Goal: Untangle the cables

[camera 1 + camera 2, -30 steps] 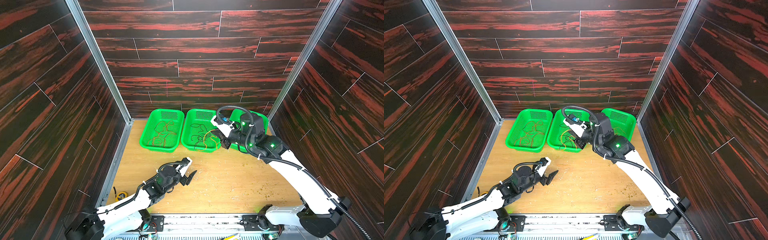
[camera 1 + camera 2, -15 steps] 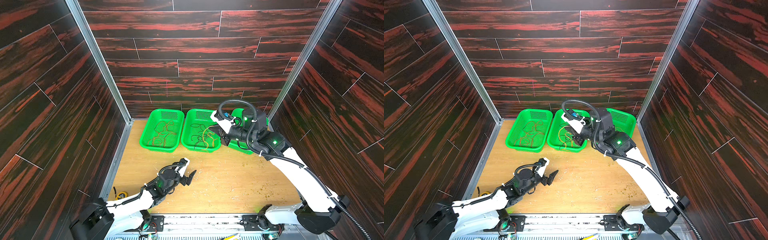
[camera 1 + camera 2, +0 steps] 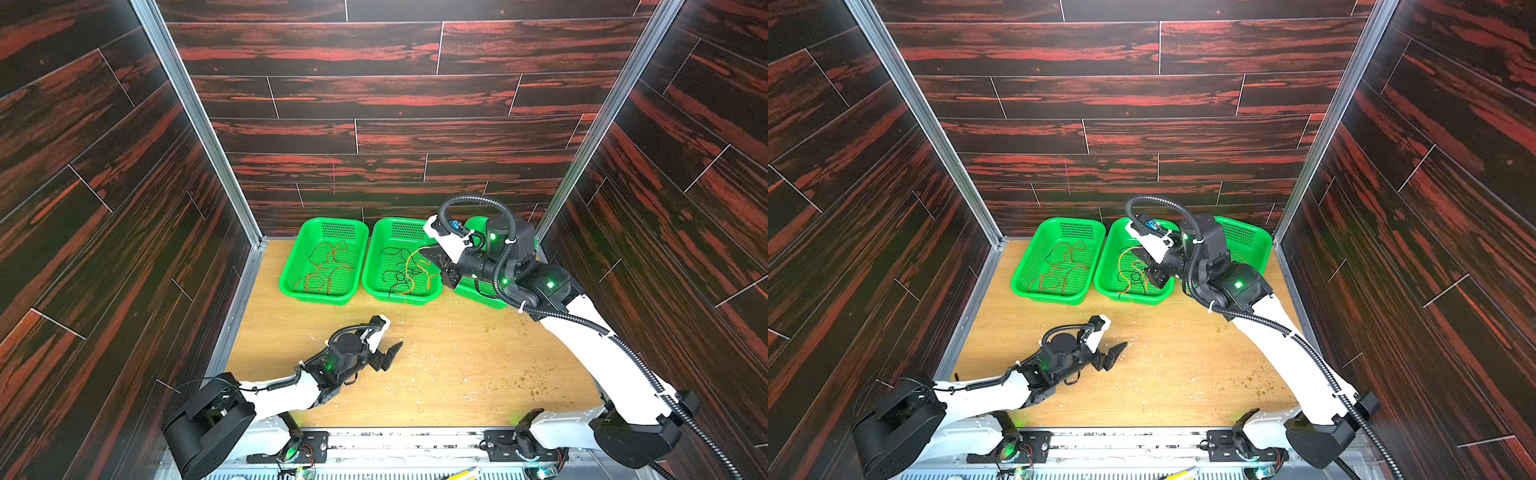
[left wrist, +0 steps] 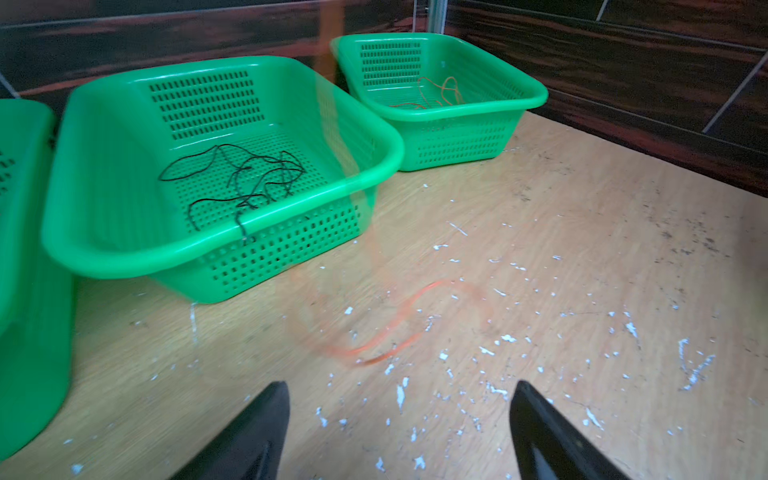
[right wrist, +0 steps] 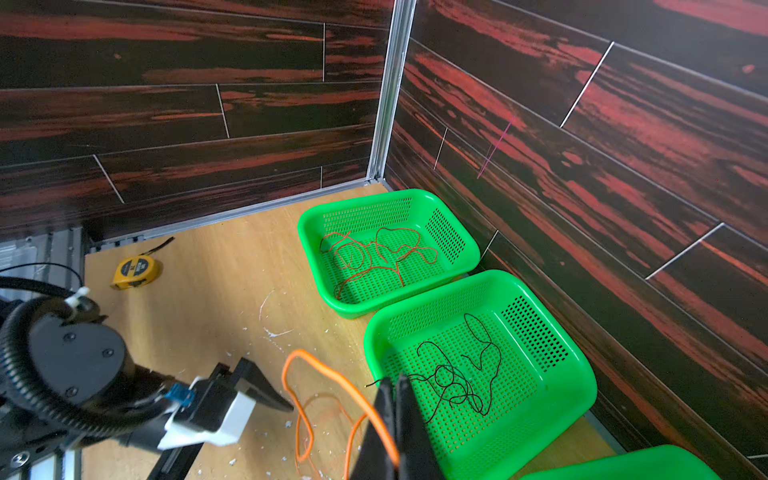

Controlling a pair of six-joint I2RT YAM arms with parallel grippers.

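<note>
1. The right claw (image 5: pixel 392 386) is pinched together on the orange wire (image 5: pixel 301 352). The wire's loops hang below the claw, over the table (image 4: pixel 582 249) and just beside the middle basket (image 5: pixel 436 293). The left claw (image 4: pixel 399 436) has its fingers apart and empty, low over the table, with a blurred orange loop just ahead of it.
2. Risk: the wire is thin and slack. It could slip out of the pinch if the hanging part catches on a basket rim.
3. Risk: the loops could sweep through the middle basket, close beneath the right claw. They could then hook the black wire (image 5: pixel 451 380) and tangle the two.
4. Risk: the tail could settle over a rim or on the table rather than inside a basket.
5. Count:
   - three baskets and two claws
   - one red wire (image 5: pixel 357 255), in the far basket (image 5: pixel 301 232), the one farthest from the right claw
   - one black wire and one held orange wire
   - an orange strand (image 4: pixel 436 93) in the third basket (image 4: pixel 478 111); it cannot be told whether it is the same wire
   - one tape measure (image 5: pixel 135 270)
</note>
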